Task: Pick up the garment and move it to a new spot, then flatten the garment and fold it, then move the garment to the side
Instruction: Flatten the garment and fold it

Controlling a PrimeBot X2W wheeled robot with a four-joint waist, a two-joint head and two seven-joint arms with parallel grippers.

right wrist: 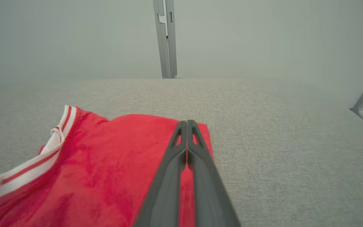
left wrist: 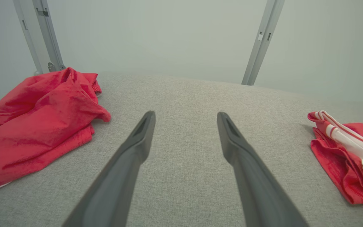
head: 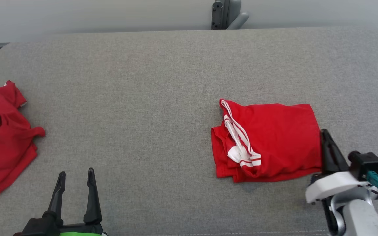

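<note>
The right gripper has its two dark fingers pressed together with no gap between them. It sits at the right-hand edge of the folded garment, which lies flat on the grey table. In the right wrist view, the closed right gripper lies over the near right corner of the folded garment. Most of the red cloth spreads to the left of the fingers, and bare table lies to their right. From this angle it is hard to say whether any cloth is pinched between the tips or whether they only rest on it. A white band with red stripes runs along the side of the garment farthest from this gripper.

The left gripper stands wide open above bare table, touching nothing. In its own wrist view, the left gripper has the folded garment well off to its right. A second red cloth lies rumpled and loose to its left, near the table's edge, also clear of the fingers.
</note>
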